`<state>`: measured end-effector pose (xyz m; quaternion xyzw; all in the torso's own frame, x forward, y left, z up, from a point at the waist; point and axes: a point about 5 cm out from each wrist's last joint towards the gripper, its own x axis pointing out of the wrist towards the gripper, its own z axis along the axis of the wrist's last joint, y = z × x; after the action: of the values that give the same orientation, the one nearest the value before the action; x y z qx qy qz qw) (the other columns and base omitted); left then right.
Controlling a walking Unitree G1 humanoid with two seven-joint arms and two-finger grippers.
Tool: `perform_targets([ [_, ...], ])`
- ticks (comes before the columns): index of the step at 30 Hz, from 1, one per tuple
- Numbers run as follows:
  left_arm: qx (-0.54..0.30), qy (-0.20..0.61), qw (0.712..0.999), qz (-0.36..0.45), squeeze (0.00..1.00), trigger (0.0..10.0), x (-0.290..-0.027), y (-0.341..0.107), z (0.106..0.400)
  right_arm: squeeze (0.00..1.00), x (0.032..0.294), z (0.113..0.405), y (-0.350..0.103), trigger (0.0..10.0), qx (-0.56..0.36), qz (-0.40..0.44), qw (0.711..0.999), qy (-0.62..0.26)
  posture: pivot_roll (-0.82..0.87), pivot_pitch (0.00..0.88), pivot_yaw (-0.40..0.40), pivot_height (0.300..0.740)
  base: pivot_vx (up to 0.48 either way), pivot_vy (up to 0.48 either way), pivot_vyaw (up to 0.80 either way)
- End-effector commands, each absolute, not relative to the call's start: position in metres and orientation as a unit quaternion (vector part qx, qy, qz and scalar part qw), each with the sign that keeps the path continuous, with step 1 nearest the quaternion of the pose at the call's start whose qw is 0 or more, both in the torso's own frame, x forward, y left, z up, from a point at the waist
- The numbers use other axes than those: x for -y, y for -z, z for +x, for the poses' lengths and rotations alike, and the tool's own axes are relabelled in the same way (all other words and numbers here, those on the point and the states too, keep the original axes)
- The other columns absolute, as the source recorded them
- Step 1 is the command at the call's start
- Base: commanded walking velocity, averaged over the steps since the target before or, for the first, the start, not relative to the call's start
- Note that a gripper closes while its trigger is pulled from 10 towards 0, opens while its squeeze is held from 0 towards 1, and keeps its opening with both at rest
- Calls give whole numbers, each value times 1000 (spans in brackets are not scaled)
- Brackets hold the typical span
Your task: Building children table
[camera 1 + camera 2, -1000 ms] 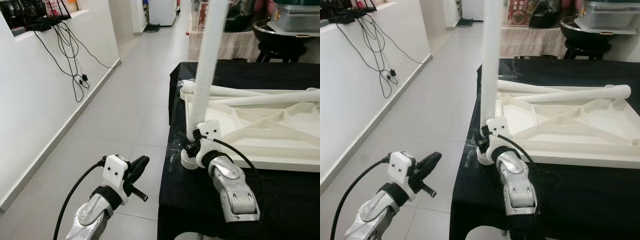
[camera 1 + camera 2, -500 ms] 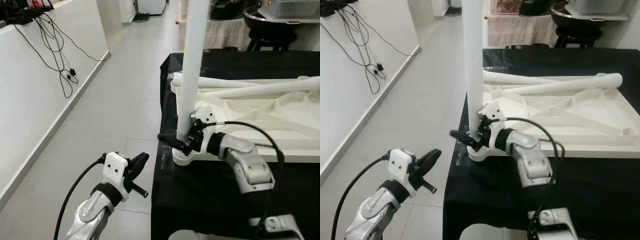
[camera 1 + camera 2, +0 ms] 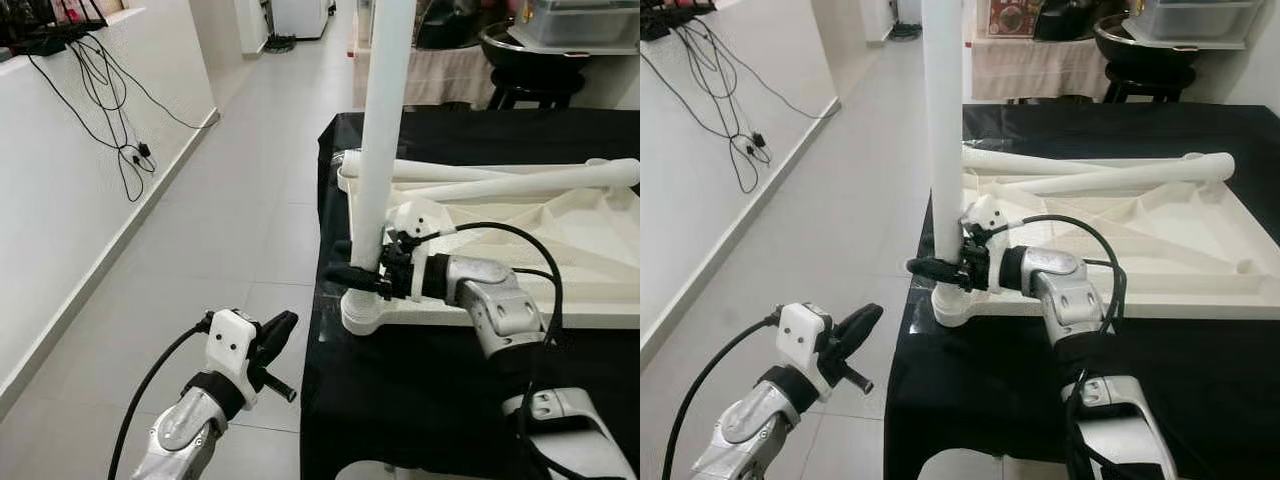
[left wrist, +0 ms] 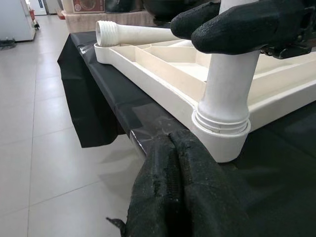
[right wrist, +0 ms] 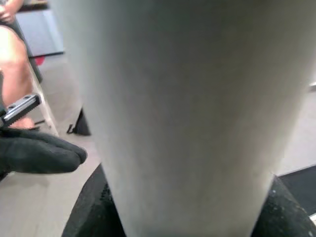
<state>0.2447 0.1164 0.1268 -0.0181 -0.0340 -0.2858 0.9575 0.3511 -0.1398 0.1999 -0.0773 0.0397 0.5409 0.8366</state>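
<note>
A white children's tabletop [image 3: 560,312] lies upside down on a black-covered table. One white table leg [image 3: 378,120] stands upright in the near left corner socket [image 3: 365,312]. My right gripper [image 3: 352,274] reaches in from the right and is shut on this leg just above the socket. In the right wrist view the leg [image 5: 182,98] is very close, with a black finger [image 5: 39,153] beside it. Two more legs [image 3: 520,182] lie across the tabletop's far side. My left gripper [image 3: 278,328] hangs shut over the floor, left of the table's edge, and its fingers [image 4: 182,197] point at the socket.
The black cloth [image 3: 420,400] drops off the table's left edge onto a tiled floor [image 3: 230,220]. Cables [image 3: 130,130] hang down the white wall at the left. A second table with a pan and a stool [image 3: 530,60] stands behind.
My right forearm has swung from below the leg to the right of it, and the gripper now wraps the leg's base sideways. The view has shifted. The left arm is unmoved.
</note>
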Motion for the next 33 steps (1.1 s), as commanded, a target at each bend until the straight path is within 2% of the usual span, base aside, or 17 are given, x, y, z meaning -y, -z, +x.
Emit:
perform_targets([
  [1,26,284,958,-11,0,10000,-117,-125,242,0,140,347,-178,0,-84,-60,830,-548,12,122,50,740,0,0,0],
  [3,26,285,958,-12,0,10000,-117,-125,241,0,152,345,-168,0,-97,-63,855,-506,8,123,47,740,0,0,0],
  [4,26,285,958,-13,0,10000,-117,-125,240,0,157,343,-159,0,-109,-73,879,-458,4,124,40,740,0,0,0],
  [5,26,286,958,-12,0,10000,-118,-124,240,0,163,341,-146,0,-129,-60,926,-349,11,125,28,740,0,0,0],
  [6,26,286,958,-12,0,10000,-118,-124,240,0,163,341,-146,0,-129,-60,926,-349,11,125,28,740,0,0,0],
  [8,25,286,958,-11,0,10000,-119,-124,239,0,171,321,-127,0,-150,-10,979,-140,8,134,27,740,0,0,0],
  [9,25,285,958,-11,0,10000,-120,-125,239,0,178,308,-120,0,-159,21,986,-52,8,134,27,740,0,0,0],
  [12,24,285,958,-10,0,10000,-122,-124,239,0,167,278,-111,0,-171,30,985,-16,-2,128,42,740,0,0,0],
  [17,19,295,955,-7,0,10000,-121,-121,243,0,156,296,-121,0,-139,-13,988,-64,-3,83,49,740,0,0,0],
  [18,19,295,955,-6,0,10000,-120,-121,245,0,154,306,-125,7059,-135,-18,988,-73,-5,79,49,740,0,0,0],
  [22,19,295,955,-5,0,10000,-120,-121,246,0,152,312,-127,7059,-135,-18,988,-78,-5,79,49,740,0,0,0],
  [23,21,290,957,-5,0,10000,-121,-121,246,875,147,316,-132,10000,-128,-16,987,-91,-6,74,50,740,0,0,0],
  [24,21,290,957,-5,0,10000,-121,-121,246,875,147,316,-132,10000,-128,-16,987,-91,-6,74,50,740,0,0,0],
  [25,23,283,959,-5,0,10000,-121,-121,247,1000,131,328,-152,10000,-98,-5,983,-157,0,74,51,740,0,0,0],
  [31,23,283,959,-6,0,10000,-121,-122,248,1000,115,334,-166,10000,-74,-14,968,-240,-2,79,59,740,0,0,0],
  [32,23,284,958,-6,0,10000,-121,-122,247,471,106,333,-169,10000,-70,-29,947,-311,2,84,60,740,0,0,0],
  [33,23,284,958,-6,0,10000,-121,-122,247,471,106,333,-169,10000,-70,-29,947,-311,2,84,60,740,0,0,0],
])
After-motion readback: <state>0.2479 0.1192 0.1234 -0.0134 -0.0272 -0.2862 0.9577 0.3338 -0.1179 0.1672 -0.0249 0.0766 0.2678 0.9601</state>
